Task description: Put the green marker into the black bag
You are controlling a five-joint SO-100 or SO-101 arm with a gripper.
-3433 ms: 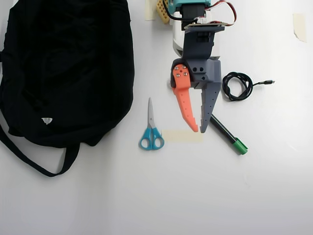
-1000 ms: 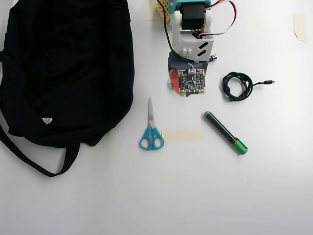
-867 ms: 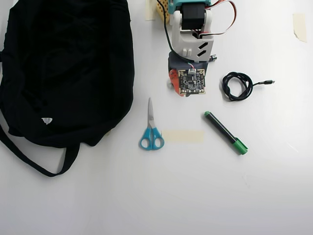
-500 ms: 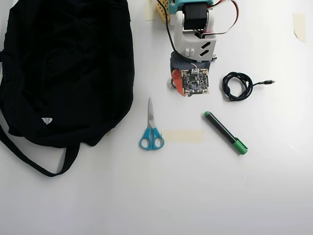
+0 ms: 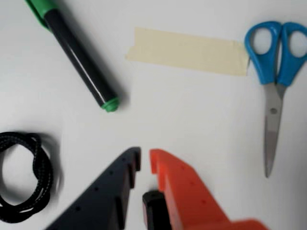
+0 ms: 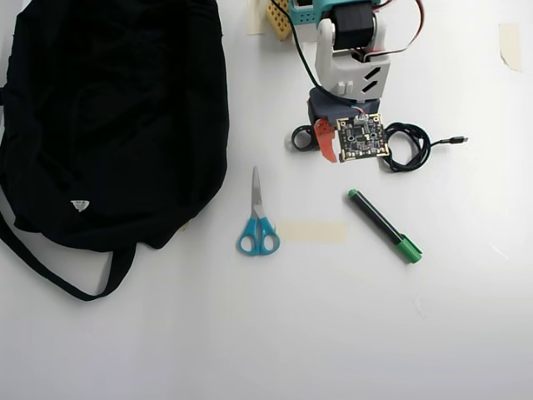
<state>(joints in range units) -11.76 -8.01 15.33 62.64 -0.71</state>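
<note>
The green marker (image 6: 385,225) lies slanted on the white table, right of centre in the overhead view, with its green cap toward the lower right. In the wrist view the green marker (image 5: 79,60) runs from the top left corner down to its small green end tip. My gripper (image 5: 144,160) hangs above the table just short of that tip, shut and empty, with its dark and orange fingers (image 5: 180,184) almost touching. From overhead the wrist's circuit board (image 6: 360,138) covers most of the dark finger. The black bag (image 6: 108,125) fills the upper left, far from the gripper.
Blue-handled scissors (image 6: 258,221) and a strip of beige tape (image 6: 311,232) lie between the bag and the marker. A coiled black cable (image 6: 405,146) sits right beside the wrist, and a small black ring (image 6: 301,137) sits on its left. The bag's strap (image 6: 58,271) loops out at the lower left.
The arm has folded from reaching flat over the table to pointing down. In the last half second the wrist swung right, toward the cable and marker. Nothing on the table moved.
</note>
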